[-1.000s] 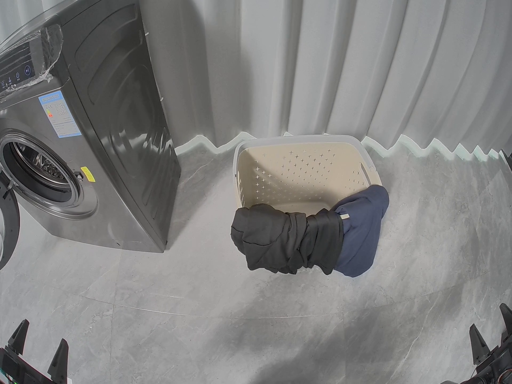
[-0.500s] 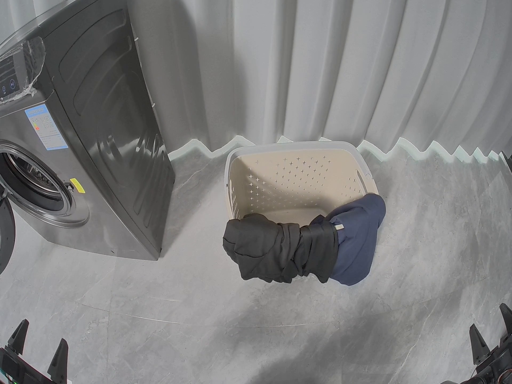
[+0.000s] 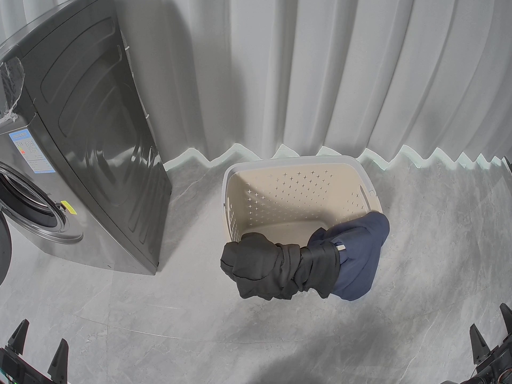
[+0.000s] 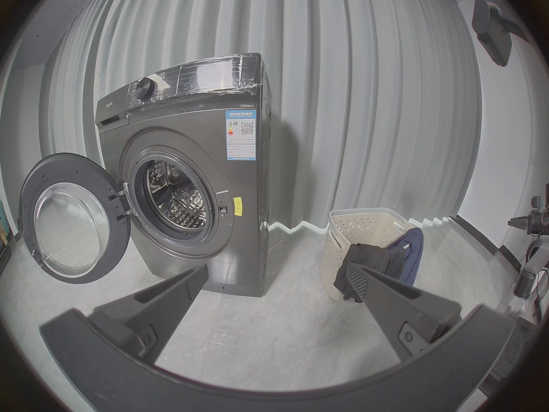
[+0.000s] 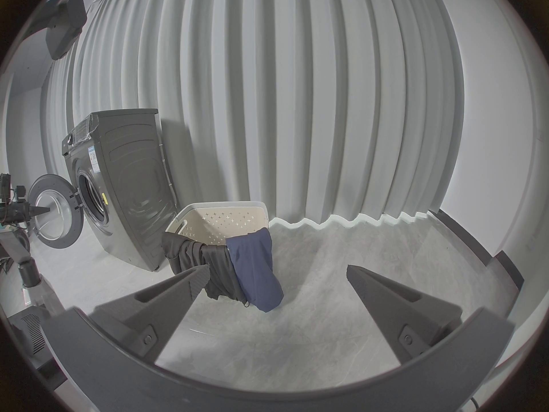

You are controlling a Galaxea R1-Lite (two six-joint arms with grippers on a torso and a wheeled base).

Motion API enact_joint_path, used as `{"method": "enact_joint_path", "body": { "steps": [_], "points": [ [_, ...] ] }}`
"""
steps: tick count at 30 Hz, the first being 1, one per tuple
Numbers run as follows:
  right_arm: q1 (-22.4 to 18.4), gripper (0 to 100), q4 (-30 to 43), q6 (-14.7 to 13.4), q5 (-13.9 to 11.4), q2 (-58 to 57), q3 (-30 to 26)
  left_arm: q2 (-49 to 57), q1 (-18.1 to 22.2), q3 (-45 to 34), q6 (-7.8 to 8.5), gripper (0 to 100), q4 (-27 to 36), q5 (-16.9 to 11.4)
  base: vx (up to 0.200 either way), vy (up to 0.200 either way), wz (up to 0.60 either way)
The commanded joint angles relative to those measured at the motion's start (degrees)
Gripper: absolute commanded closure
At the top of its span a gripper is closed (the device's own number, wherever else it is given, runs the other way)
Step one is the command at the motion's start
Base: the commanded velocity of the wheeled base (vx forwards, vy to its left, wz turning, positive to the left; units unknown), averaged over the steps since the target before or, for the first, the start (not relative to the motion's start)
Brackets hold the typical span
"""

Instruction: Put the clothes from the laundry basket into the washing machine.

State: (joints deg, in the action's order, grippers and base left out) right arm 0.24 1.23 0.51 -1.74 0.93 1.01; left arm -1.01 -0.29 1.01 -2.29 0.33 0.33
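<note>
Left pincer point(image 3: 40, 341), lower left corner of the head view: fingers spread, nothing held. Right pincer point(image 3: 489, 324), lower right corner: likewise spread, nothing held. Both sit well short of the work, with grey floor point(image 3: 213, 337) between. At centre frame, a black garment point(image 3: 269, 270) and a blue garment point(image 3: 362, 252) hang over the near rim of the basket point(image 3: 298, 162). The black one is to the left and the blue to the right, and they overlap where they meet. Assessment: both items are soft, light and limp. They will sag and trail when lifted, and one may drag the other along. The best hold is judged to be the bunched fold on top of the rim, not a dangling hem. The washer point(image 3: 90, 134) stands at the left of the frame, apart from the basket. In the left wrist view its door point(image 4: 68, 218) is swung open and the drum point(image 4: 177, 195) is exposed. A pleated curtain point(image 3: 330, 65) closes the background.
</note>
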Motion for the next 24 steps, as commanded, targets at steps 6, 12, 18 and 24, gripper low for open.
{"method": "enact_joint_path", "body": {
  "steps": [6, 12, 18, 24],
  "points": [
    [0.0, 0, 0.0, 0.0, 0.0, -0.9, -0.6, 0.9, 0.0, -0.8, 0.01, 0, 0.0, 0.0, 0.000, -0.200, 0.00],
    [0.0, 0, -0.1, -0.2, 0.1, -0.9, -0.6, 0.9, 0.0, -0.8, 0.01, 0, 0.0, 0.0, 0.000, -0.067, 0.00],
    [0.0, 0, -0.1, -0.2, 0.1, -0.9, -0.6, 0.9, -0.1, -0.8, 0.09, 0, 0.0, 0.0, 0.000, 0.000, 0.00],
    [-0.1, 0, -3.7, 0.1, -0.3, -0.9, 4.3, 0.9, -0.1, -0.8, 0.09, 0, 0.0, 0.0, 0.000, 0.000, 0.00]
  ]
}}
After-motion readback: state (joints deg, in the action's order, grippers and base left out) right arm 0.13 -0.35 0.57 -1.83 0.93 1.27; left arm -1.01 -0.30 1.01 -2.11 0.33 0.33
